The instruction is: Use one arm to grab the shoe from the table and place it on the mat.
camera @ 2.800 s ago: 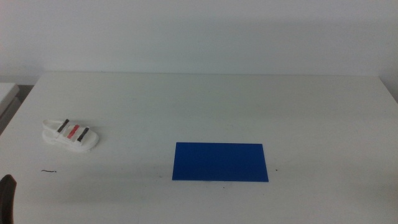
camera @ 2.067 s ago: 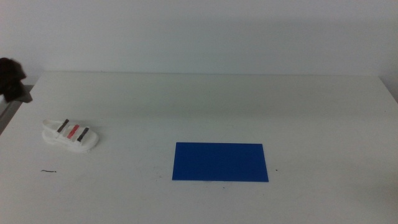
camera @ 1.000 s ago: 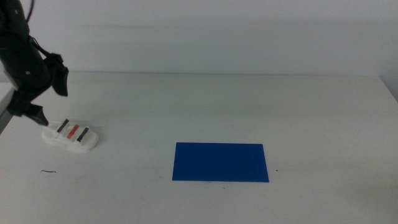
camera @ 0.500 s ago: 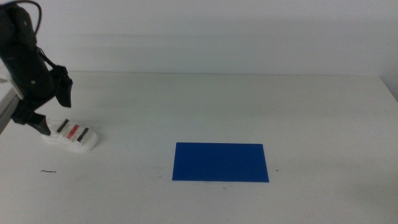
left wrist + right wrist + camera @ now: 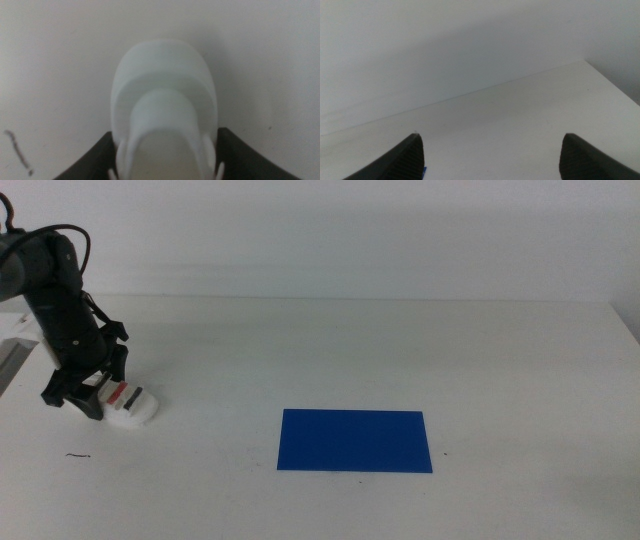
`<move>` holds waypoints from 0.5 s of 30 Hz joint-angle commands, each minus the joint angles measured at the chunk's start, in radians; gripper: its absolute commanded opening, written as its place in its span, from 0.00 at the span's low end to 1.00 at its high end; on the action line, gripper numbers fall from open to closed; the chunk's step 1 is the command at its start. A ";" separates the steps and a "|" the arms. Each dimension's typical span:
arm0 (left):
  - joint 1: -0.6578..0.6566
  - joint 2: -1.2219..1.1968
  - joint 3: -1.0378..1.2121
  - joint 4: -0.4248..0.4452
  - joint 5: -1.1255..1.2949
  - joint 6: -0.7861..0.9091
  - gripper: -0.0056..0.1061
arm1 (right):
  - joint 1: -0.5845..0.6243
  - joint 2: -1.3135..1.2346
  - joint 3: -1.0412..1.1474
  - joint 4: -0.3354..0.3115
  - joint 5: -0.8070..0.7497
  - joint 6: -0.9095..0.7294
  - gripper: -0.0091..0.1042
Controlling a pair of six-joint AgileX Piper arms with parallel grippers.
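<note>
The white shoe (image 5: 131,408) with dark and red straps lies on the table (image 5: 400,350) at the far left. The dark left arm has come down on it, and my left gripper (image 5: 92,394) straddles the shoe's left part with its jaws closed on it. In the left wrist view the shoe (image 5: 162,90) fills the gap between the two jaws of the left gripper (image 5: 165,146), one at each side of the sole. The blue mat (image 5: 354,440) lies flat at the centre front, far right of the shoe. My right gripper (image 5: 492,145) is open and empty, out of the middle view.
A small dark mark (image 5: 78,455) lies on the table in front of the shoe, and it also shows in the left wrist view (image 5: 17,152). The table's left edge runs close beside the arm. A wall stands behind the table.
The left arm came in from the left and dropped onto the shoe; its gripper now straddles the shoe's left end. The shoe and the mat have stayed in place.
</note>
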 commanded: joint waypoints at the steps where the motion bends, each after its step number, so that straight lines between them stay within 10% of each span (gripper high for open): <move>1: -0.033 -0.040 -0.005 0.021 0.053 -0.056 0.10 | 0.000 -0.005 0.002 -0.010 -0.008 -0.005 0.78; 5: -0.226 -0.131 -0.029 0.108 0.080 -0.332 0.03 | 0.000 -0.005 0.002 -0.010 -0.008 -0.005 0.78; 15: -0.665 -0.052 -0.174 -0.016 0.080 -0.633 0.03 | 0.000 -0.005 0.002 -0.010 -0.008 -0.005 0.78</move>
